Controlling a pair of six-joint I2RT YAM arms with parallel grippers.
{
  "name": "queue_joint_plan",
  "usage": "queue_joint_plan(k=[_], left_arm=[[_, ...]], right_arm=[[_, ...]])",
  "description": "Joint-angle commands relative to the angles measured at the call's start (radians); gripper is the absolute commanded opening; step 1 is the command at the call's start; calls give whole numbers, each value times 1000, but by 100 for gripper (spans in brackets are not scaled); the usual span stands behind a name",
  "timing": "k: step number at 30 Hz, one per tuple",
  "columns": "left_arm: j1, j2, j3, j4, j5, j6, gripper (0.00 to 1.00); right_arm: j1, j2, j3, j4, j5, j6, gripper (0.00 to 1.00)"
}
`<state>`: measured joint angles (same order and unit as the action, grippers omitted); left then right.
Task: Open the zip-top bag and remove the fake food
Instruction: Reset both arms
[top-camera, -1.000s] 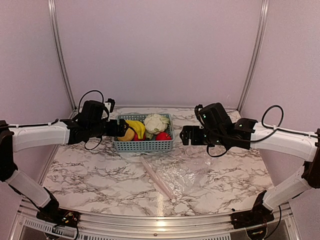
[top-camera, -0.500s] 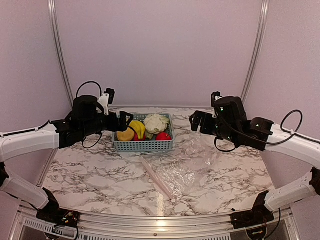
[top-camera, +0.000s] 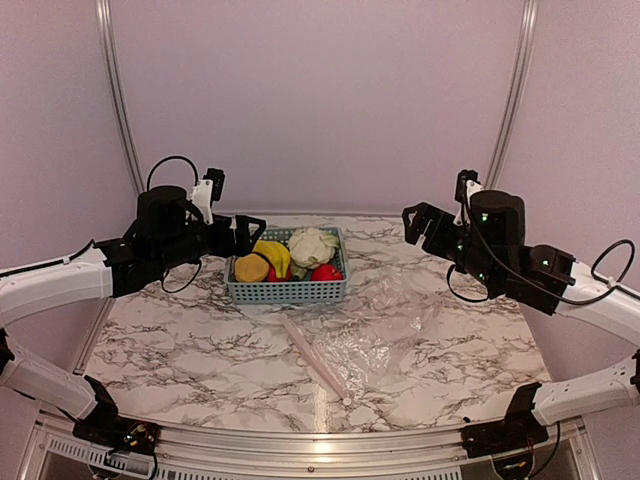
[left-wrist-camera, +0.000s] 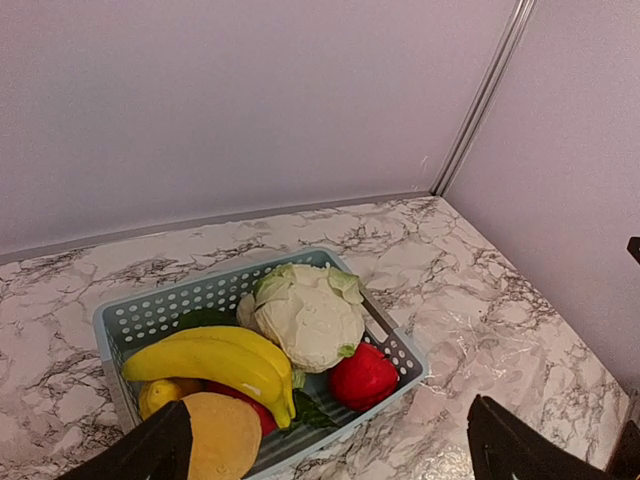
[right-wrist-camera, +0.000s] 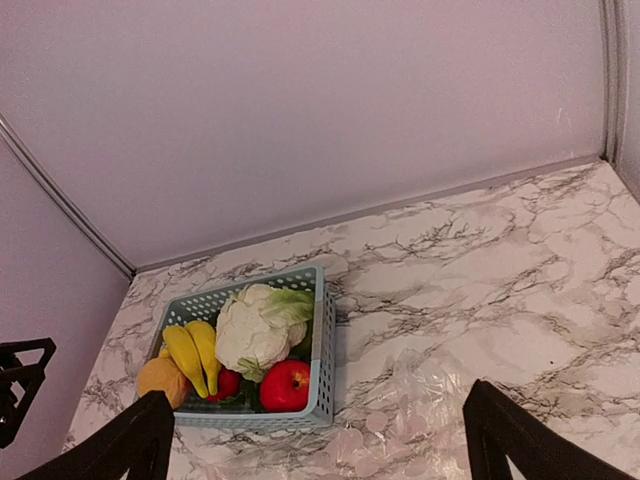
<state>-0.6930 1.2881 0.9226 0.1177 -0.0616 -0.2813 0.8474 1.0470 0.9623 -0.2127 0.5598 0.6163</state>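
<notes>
Behind zip-top bag (top-camera: 362, 338), fake food (top-camera: 311, 247) fills basket (top-camera: 288, 292); left end effector (top-camera: 245, 232), right end effector (top-camera: 413, 223) released.

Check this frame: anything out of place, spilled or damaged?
Nothing is spilled or broken. The zip-top bag lies crumpled and askew on the table, seemingly empty, while the fake food sits piled in the blue basket.

soft, even, pink-tinted light; all three views fairly bright.
a warm glare patch sits on the marble table (top-camera: 200, 345) at bottom centre of the top view; the zip-top bag (top-camera: 375, 335) glints faintly; shadows are weak and diffuse.
</notes>
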Motion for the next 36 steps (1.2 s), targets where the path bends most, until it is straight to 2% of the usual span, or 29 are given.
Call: queue_joint_plan(k=[1, 14, 36], left_arm=[[-2, -23, 9, 15, 8, 8, 99], [-1, -42, 15, 6, 4, 5, 99], [-1, -36, 9, 23, 6, 12, 99]], right_arm=[[-5, -2, 37, -11, 20, -29, 99], [-5, 5, 35, 8, -54, -59, 99], [-5, 13, 23, 10, -55, -58, 99]])
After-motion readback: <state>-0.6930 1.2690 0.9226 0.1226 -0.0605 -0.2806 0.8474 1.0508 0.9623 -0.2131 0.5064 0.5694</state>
